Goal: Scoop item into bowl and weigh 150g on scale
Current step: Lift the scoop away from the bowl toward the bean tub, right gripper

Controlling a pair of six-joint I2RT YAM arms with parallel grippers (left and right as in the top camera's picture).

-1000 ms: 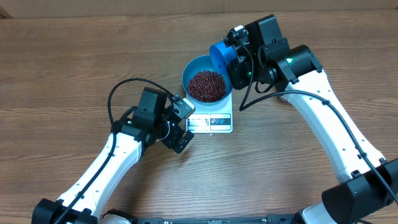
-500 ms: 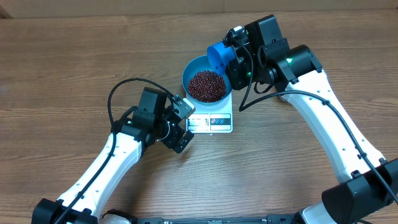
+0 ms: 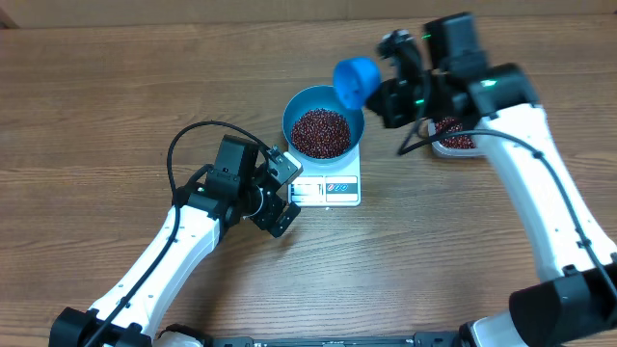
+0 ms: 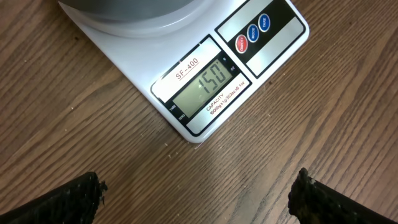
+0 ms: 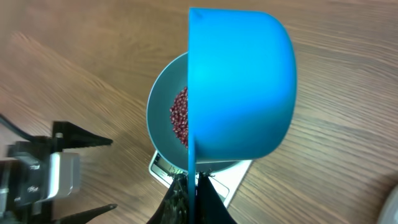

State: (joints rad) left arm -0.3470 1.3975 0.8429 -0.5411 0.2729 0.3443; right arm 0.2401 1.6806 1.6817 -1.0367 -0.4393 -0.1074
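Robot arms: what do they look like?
Both the left arm and right arm have smooth white tubular links and chunky black joints. The left gripper and right gripper are black. Thin black cables loop alongside; a green light glows on the right arm.

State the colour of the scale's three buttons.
Buttons: one red, two blue; left wrist view.
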